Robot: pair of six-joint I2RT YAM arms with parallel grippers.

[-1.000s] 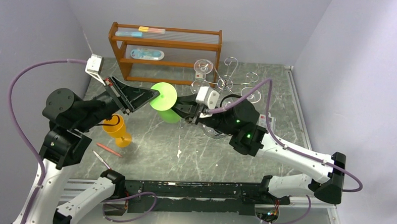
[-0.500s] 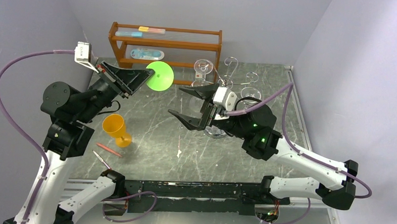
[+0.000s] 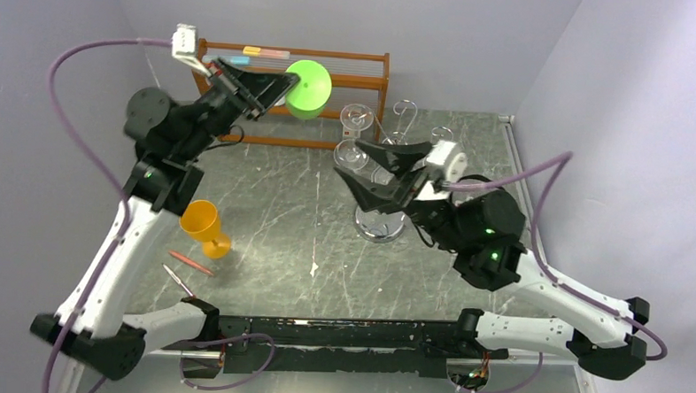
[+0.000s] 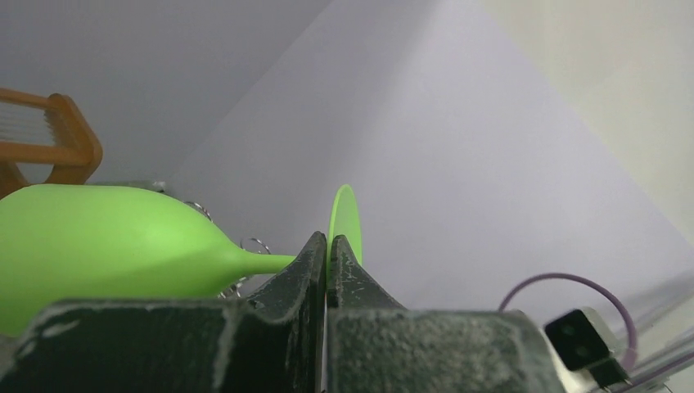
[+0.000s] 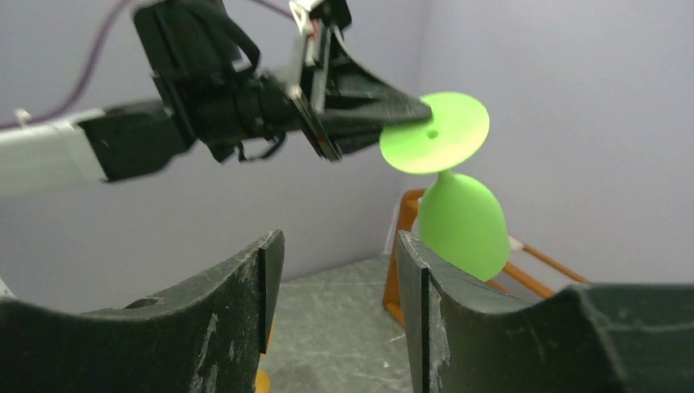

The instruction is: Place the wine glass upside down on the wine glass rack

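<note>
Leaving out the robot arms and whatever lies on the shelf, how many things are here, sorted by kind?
Plastic wine glasses: 2 (green plastic wine glass, orange plastic wine glass)
Shiny chrome wire rack: 1
Brown wooden shelf unit: 1
Thin reddish sticks: 2
Clear wine glasses: 4
Total: 10

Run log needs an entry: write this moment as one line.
left gripper: shut on green plastic wine glass foot, aloft, inverted | right gripper: open, empty, near shiny chrome wire rack | orange plastic goblet: standing, untouched
</note>
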